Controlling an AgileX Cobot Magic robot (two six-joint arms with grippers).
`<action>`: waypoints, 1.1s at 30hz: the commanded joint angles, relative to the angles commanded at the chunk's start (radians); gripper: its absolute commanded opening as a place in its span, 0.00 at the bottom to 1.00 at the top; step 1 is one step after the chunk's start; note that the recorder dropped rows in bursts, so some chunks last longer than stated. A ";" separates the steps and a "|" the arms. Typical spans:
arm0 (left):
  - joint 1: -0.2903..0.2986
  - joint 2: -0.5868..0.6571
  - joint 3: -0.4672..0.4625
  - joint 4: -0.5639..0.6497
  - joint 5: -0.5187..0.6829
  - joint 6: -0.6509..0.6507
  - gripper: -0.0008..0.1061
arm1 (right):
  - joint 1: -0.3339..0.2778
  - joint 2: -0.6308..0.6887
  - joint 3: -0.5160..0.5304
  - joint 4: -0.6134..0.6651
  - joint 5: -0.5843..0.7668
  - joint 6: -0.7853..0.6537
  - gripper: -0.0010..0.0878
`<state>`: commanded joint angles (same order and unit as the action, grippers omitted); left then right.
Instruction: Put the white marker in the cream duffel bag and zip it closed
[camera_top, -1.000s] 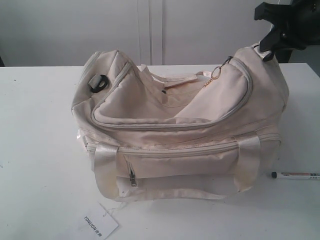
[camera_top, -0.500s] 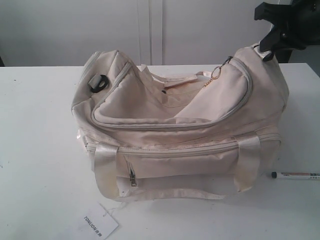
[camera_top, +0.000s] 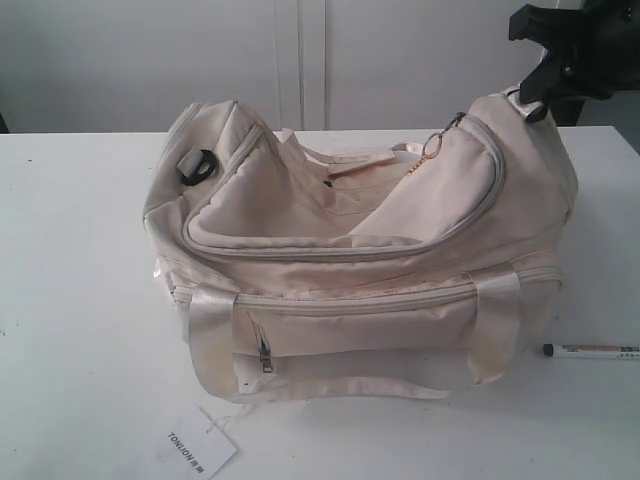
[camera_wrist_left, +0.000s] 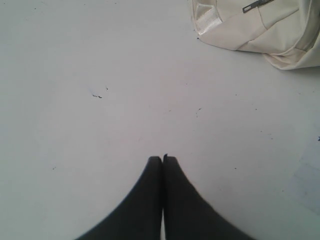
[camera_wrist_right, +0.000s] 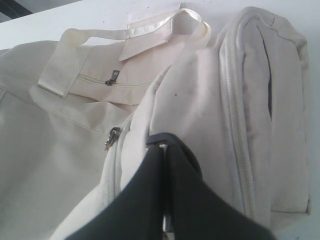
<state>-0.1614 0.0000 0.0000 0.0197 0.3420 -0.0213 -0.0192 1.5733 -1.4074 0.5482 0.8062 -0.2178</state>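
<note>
The cream duffel bag (camera_top: 330, 300) lies on the white table (camera_top: 70, 300) with its curved top zipper open and the flap sagging inward. Its gold ring pull (camera_top: 433, 147) hangs near the right end. My right gripper (camera_top: 540, 92) is above that raised right end, and its jaws (camera_wrist_right: 163, 146) are shut on the bag's black end ring (camera_wrist_right: 184, 150). The white marker (camera_top: 590, 351) with its black cap lies on the table to the right of the bag. My left gripper (camera_wrist_left: 162, 159) is shut and empty over bare table, with a corner of the bag (camera_wrist_left: 260, 30) beyond it.
A white hang tag (camera_top: 200, 443) lies by the table's front edge, left of centre. The front pocket's zip pull (camera_top: 265, 355) and the left black end ring (camera_top: 197, 165) show. A white wall stands behind the table.
</note>
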 joint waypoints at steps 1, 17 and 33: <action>0.000 0.000 0.000 0.000 0.000 0.000 0.01 | 0.000 0.000 0.000 0.000 0.000 0.000 0.01; 0.000 0.000 0.000 0.000 0.000 0.000 0.01 | 0.000 0.000 0.000 0.000 -0.072 0.000 0.01; 0.000 0.000 0.000 0.000 0.000 0.000 0.01 | 0.000 -0.001 0.000 0.006 -0.021 0.034 0.01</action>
<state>-0.1614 0.0000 0.0000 0.0197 0.3420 -0.0213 -0.0192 1.5726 -1.4074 0.5546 0.7854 -0.1841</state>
